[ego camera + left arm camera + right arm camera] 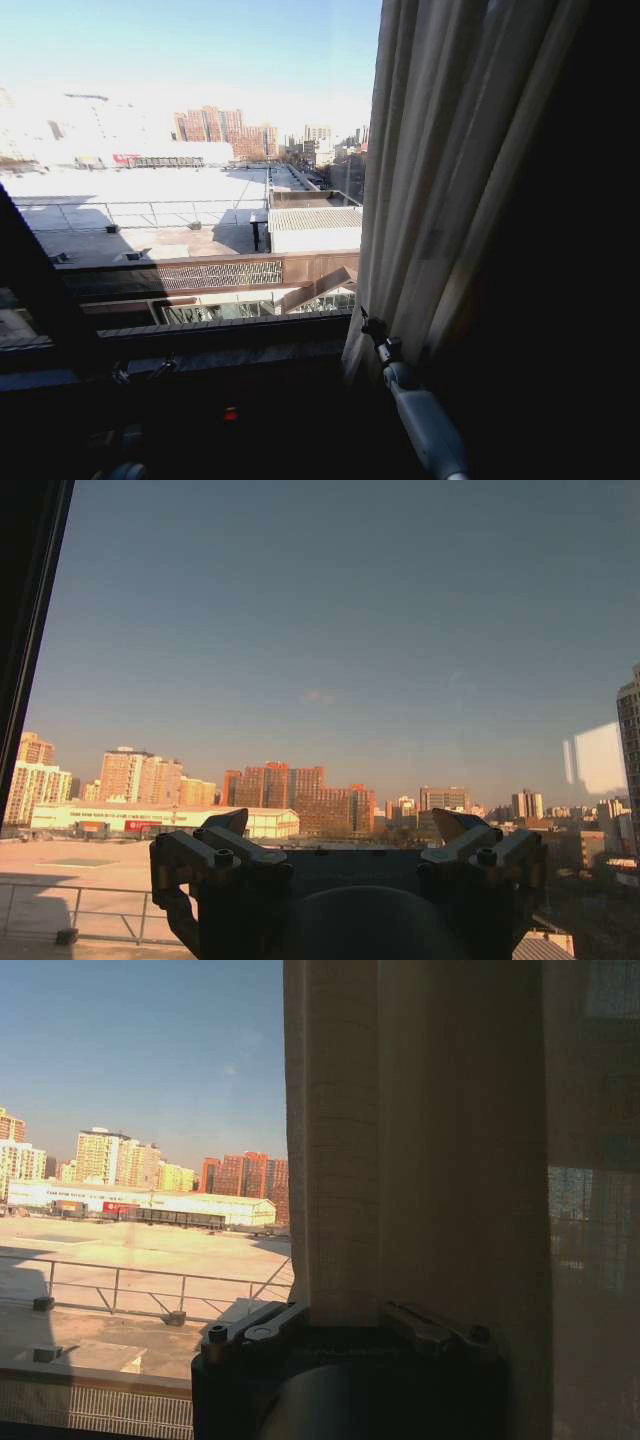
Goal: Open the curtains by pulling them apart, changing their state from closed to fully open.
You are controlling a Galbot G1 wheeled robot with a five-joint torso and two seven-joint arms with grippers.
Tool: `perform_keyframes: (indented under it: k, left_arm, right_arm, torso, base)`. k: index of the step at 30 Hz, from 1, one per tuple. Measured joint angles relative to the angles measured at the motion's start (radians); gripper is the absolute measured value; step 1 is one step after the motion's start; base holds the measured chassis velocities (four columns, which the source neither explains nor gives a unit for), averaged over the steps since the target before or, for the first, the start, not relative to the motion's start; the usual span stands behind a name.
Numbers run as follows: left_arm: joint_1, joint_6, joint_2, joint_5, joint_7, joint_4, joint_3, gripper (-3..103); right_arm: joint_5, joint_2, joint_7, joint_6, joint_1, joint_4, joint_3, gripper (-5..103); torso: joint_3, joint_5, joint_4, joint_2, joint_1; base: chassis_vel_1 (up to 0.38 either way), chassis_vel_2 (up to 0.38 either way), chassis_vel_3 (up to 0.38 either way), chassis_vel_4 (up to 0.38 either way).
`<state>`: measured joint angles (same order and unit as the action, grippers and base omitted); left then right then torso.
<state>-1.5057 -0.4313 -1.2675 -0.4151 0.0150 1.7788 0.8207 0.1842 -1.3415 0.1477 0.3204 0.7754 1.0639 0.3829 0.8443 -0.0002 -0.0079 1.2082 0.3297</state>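
The sheer cream curtain (440,180) hangs bunched in pleats right of the bare window glass (200,150). My right gripper (369,325) reaches up at the curtain's lower left edge. In the right wrist view the curtain (440,1160) hangs directly ahead of the right gripper (345,1328). Its fingers (262,1326) are spread, with the fabric's edge falling between them. My left gripper (142,370) sits low in the shadow near the sill, to the left. In the left wrist view the left gripper (345,830) is open, with nothing but glass, sky and the city outside ahead.
A dark windowsill (220,345) runs across below the glass. A dark window frame post (35,280) slants up at the left. A heavy dark drape (600,250) fills the far right behind the sheer fabric. Rooftops and city buildings lie outside.
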Motion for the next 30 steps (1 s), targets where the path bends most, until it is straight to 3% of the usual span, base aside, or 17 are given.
perform_keyframes:
  k: [17, 24, 28, 30]
  left_arm:
    - [0.0, 0.0, 0.0, 0.0, 0.0, 0.0, 0.0, 100]
    - [0.0, 0.0, 0.0, 0.0, 0.001, 0.0, 0.0, 100]
    - [0.0, 0.0, 0.0, 0.0, 0.001, 0.0, 0.0, 100]
    - [0.0, 0.0, 0.0, 0.0, 0.0, 0.0, 0.0, 100]
  right_arm:
    - [0.039, 0.02, 0.0, 0.039, 0.003, -0.007, 0.013, 0]
    - [0.003, 0.011, 0.002, 0.058, -0.006, -0.021, 0.014, 0]
    - [-0.022, 0.006, -0.029, 0.049, -0.017, -0.035, 0.018, 0]
    - [-0.062, 0.005, -0.109, 0.019, -0.04, -0.067, 0.04, 0]
  torso:
    - [0.0, 0.0003, -0.0001, 0.0, 0.0]
    - [0.0, 0.0004, -0.0005, 0.0, 0.0]
    - [0.0, -0.0006, 0.0004, 0.0, 0.0]
    - [0.0, -0.0002, 0.0007, 0.0, 0.0]
  base:
    - [-0.346, -0.357, 0.338, 0.352]
    - [-0.084, -0.136, 0.109, 0.086]
    - [0.0, 0.0, 0.0, 0.0]
    - [0.066, 0.077, -0.046, -0.028]
